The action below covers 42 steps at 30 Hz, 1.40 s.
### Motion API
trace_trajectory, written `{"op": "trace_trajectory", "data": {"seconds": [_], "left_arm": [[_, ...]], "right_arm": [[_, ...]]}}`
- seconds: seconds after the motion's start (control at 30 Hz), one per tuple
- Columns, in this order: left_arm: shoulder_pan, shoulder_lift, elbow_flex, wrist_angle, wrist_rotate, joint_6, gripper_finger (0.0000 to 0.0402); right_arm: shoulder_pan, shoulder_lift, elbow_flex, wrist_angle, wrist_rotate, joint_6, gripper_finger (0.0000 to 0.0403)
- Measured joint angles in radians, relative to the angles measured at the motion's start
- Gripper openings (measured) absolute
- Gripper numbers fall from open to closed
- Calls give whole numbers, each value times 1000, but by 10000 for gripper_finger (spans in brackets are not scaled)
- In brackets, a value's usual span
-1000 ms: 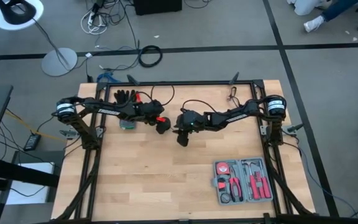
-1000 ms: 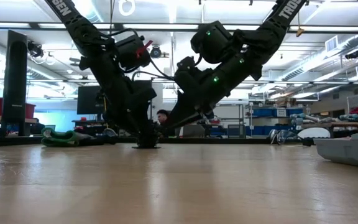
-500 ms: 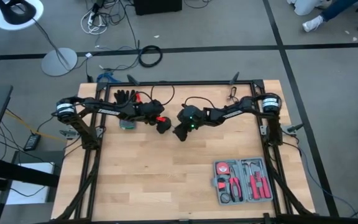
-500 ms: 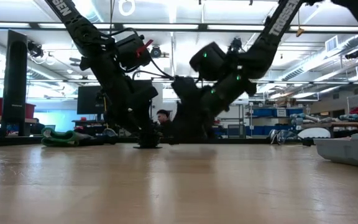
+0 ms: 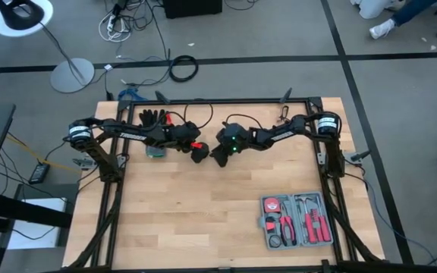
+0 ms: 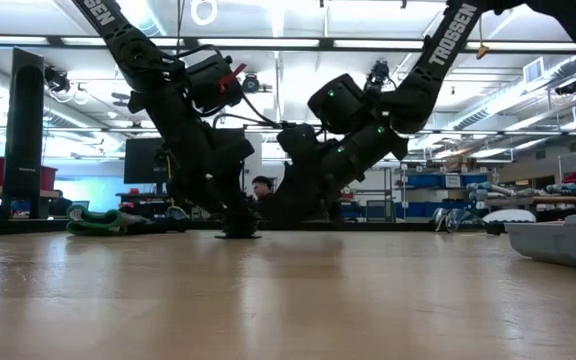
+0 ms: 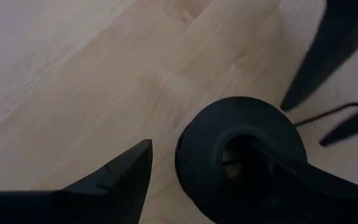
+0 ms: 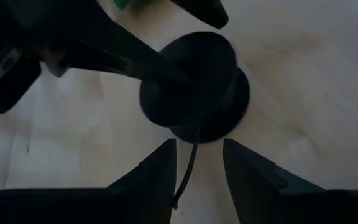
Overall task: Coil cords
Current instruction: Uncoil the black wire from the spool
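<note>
The cord's round black disc (image 7: 241, 155) (image 8: 194, 87) lies flat on the wooden table, left of centre near the far edge (image 5: 199, 156). Its thin black wire (image 8: 190, 155) (image 7: 321, 115) runs off toward my right gripper. My left gripper (image 7: 210, 174) (image 5: 197, 154) slants down over the disc and is open. My right gripper (image 8: 194, 171) (image 5: 215, 158) sits low just right of the disc, open by a narrow gap. The wire passes between its fingers; whether it touches them I cannot tell. My left gripper has one finger (image 7: 272, 168) in the disc's hollow middle (image 7: 232, 149), coming slanting down from the table's left. The other finger (image 7: 120, 177) stands outside the rim with a gap of bare table between. The disc lies flat on the table.
A black glove (image 5: 154, 117) and a green item (image 5: 156, 152) lie at the far left behind my left arm. An open grey tool case (image 5: 298, 221) (image 6: 563, 245) sits near the right front. The wide near half of the table (image 5: 188, 220) is bare wood.
My right gripper has moved left and toward the far edge, sinking lower and rolling about its own axis, and now stands close beside the disc with the wire between its fingers. My left gripper and the disc have kept still.
</note>
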Motion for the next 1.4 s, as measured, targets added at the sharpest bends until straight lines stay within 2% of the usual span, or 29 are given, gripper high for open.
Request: {"op": "trace_trajectory", "data": {"seconds": [0.2, 0.3, 0.43, 0.53, 0.63, 0.8, 1.03, 1.13, 1.3, 1.4], "left_arm": [[0, 0, 0, 0, 0, 0, 264], [0, 0, 0, 0, 0, 0, 264], [0, 0, 0, 0, 0, 0, 264], [0, 0, 0, -5, 0, 0, 264], [0, 0, 0, -6, 0, 0, 264], [0, 0, 0, -12, 0, 4, 264], [0, -1, 0, -29, 0, 16, 264], [0, -1, 1, -33, 1, 16, 264], [0, -1, 1, -36, 0, 16, 264], [0, -1, 1, -37, 0, 16, 264]], "right_arm": [[-32, 0, 0, -7, -54, 23, 122], [-33, 0, 0, -10, -57, 16, 88], [-28, 0, 0, -13, -57, -47, 13], [-20, -3, 0, -55, -47, -56, 9], [-14, -33, 0, -207, -12, -95, 4], [13, -143, 0, -501, 176, -154, 3], [57, -336, 0, -931, 271, -188, 1], [69, -414, 0, -1166, 323, -161, 1], [83, -499, 0, -1654, 485, -54, 1], [88, -535, -1, -1817, 565, 33, 5]]}}
